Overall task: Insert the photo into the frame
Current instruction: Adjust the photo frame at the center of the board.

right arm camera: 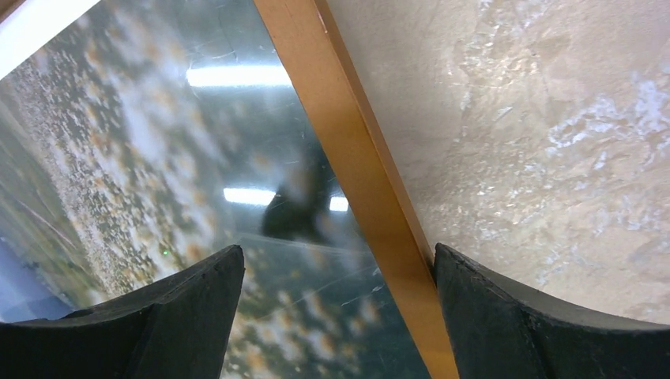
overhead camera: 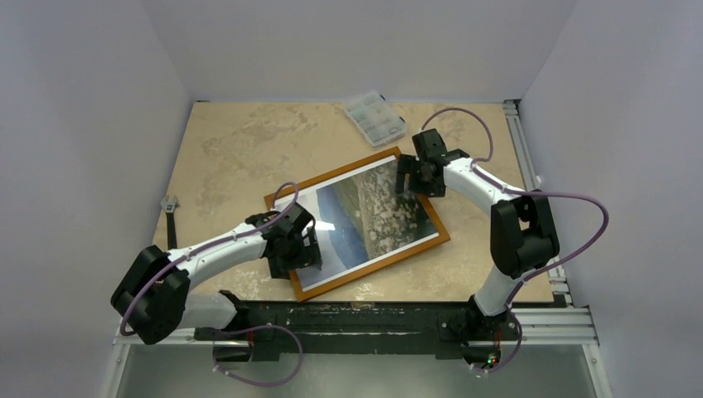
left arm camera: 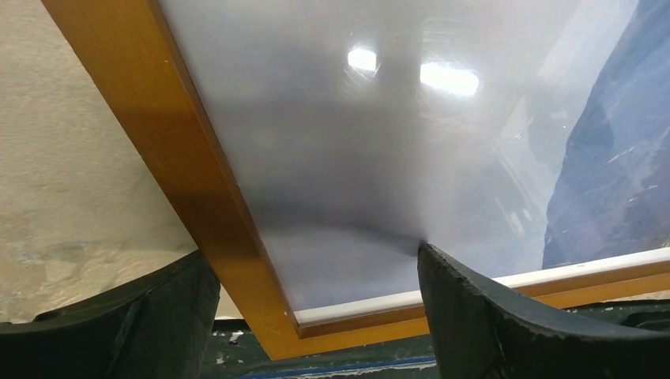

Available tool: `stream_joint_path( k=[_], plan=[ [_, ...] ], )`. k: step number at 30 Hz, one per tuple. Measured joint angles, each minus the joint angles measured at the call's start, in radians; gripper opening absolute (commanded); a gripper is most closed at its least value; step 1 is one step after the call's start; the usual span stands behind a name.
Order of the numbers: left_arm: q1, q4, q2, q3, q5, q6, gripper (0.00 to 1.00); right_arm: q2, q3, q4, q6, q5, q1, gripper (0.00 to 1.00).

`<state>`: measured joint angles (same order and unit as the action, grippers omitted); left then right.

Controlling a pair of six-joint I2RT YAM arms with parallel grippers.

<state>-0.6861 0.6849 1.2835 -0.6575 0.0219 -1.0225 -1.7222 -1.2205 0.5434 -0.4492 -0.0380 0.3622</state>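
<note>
1. photo: lies flat and face up inside the rails of the frame. The mottled end is toward the right arm and the pale end toward the left arm. A white border shows along the edges.
2. The frame is flat on the table, roughly mid-table and turned at an angle. One corner points to the far side.
3. left gripper: over the frame's near-left end, close to a corner. In the left wrist view the jaws are wide apart and straddle the orange rail. One finger is on the table side and the other is over the pale part of the photo. Nothing is clamped.
4. right gripper: at the frame's far-right end. In the right wrist view the jaws are spread and straddle the rail. One finger is over the mottled print and the other over bare table. No grip. Contact with the surface can't be told.
5. Light glare shows on the glossy surface in both wrist views.
6. clear compartment box: at the far edge of the table, near the frame's far corner but apart from it.
7. small grey object: at the table's left edge, well away from the frame. Too small to identify.
</note>
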Motion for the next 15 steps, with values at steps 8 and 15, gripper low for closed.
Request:
stream_joint_path(
  k=[8, 15],
  plan=[
    [-0.050, -0.031, 0.032, -0.020, 0.018, -0.044, 0.89, -0.008, -0.005, 0.019, 0.032, -0.079, 0.000, 0.90],
    [-0.103, -0.229, 0.083, -0.029, 0.108, -0.113, 0.89, 0.029, -0.040, 0.062, 0.034, -0.096, 0.022, 0.90]
  ],
)
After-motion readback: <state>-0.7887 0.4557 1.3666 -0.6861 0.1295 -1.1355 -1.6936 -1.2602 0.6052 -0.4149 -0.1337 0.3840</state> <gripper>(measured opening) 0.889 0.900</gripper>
